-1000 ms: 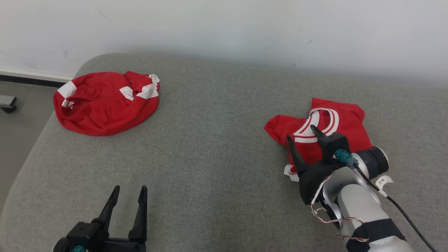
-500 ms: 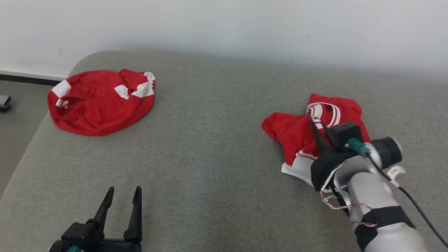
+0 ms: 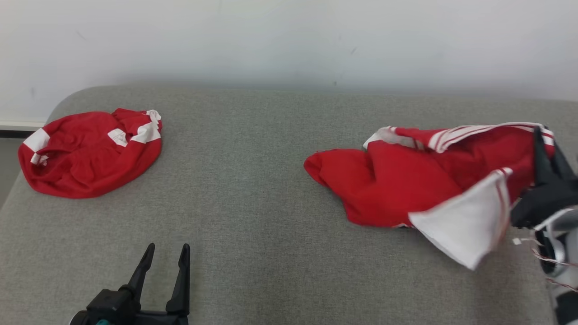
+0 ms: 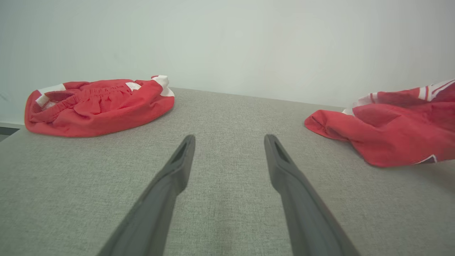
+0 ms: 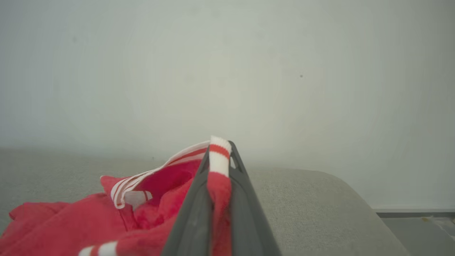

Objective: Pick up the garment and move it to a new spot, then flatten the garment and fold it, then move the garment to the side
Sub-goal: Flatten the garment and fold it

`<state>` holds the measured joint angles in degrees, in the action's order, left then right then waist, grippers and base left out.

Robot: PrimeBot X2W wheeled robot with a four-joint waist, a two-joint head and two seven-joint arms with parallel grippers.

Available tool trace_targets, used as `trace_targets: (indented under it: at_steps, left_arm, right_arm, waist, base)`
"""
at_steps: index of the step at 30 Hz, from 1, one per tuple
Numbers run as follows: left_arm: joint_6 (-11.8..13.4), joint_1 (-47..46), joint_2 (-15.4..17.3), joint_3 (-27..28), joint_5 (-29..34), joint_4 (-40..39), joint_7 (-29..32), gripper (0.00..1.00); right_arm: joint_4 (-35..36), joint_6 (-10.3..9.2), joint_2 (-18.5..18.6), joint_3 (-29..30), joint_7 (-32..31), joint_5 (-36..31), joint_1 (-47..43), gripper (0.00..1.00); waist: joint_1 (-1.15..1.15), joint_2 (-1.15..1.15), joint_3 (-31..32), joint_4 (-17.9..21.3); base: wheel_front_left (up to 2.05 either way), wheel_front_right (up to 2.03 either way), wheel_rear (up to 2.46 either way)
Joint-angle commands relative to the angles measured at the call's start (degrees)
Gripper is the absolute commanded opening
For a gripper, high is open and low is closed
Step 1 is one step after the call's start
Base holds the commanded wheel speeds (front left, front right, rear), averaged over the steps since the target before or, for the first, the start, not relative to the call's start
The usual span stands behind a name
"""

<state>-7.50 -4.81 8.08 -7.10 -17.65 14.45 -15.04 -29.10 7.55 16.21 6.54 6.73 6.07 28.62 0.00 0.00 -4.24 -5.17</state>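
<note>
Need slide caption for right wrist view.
Right end effector shut on crumpled red-and-white fabric garment over grey fabric cushion.

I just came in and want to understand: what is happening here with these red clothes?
The robot's right tool is shut on the striped edge of a red shirt and holds that end up above the grey cushion, while the other end rests on it. The left tool is open and empty, near the front. A second red garment lies crumpled at the far left.
</note>
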Motion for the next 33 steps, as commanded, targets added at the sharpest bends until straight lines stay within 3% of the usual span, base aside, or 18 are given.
trace_targets:
  at_steps: [1, 8, 21, 22, 23, 33]
  left_arm:
    - [0.05, -0.13, 0.08, -0.13, -0.04, -0.01, -0.21, 1.00]
    - [0.05, -0.17, 0.12, -0.84, -0.93, 0.56, -0.21, 1.00]
    - [0.05, 0.63, 0.12, -0.35, -0.68, 1.07, -0.22, 1.00]
    - [0.05, 0.66, 0.15, -0.30, -0.60, 1.03, -0.22, 1.00]
    - [0.04, 0.67, 0.17, -0.29, -0.54, 1.00, -0.22, 1.00]
    - [0.04, 1.50, 0.04, 0.74, -0.07, 1.13, -0.22, 1.00]
  right_arm:
    - [1.65, -0.13, 0.86, 1.90, -0.80, 1.50, -1.82, 0.00]
    - [4.06, -0.12, 2.59, 9.97, -5.91, 4.09, -9.07, 0.00]
    - [3.92, -0.13, 1.36, 10.40, -4.70, 4.19, -11.83, 0.00]
    - [4.30, -0.13, 1.59, 10.65, -4.11, 3.37, -11.65, 0.67]
    - [4.40, -0.13, 1.77, 10.63, -3.79, 2.30, -11.64, 1.00]
    - [10.67, -0.13, -1.60, 9.36, 3.46, 0.24, -13.15, 1.00]
  waist:
    - [0.00, 0.00, 0.01, 0.29]
    - [0.00, 0.00, -0.12, -0.21]
    - [0.00, 0.00, 0.85, -0.49]
    - [0.00, 0.00, 0.88, -0.44]
    - [0.00, 0.00, 0.89, -0.40]
    - [0.00, 0.00, 1.67, 0.52]
  base:
    - [0.00, 0.00, 0.00]
    - [0.00, 0.00, 0.00]
    - [0.00, 0.00, 0.00]
    - [0.00, 0.00, 0.00]
    - [0.00, 0.00, 0.00]
    - [0.00, 0.00, 0.00]
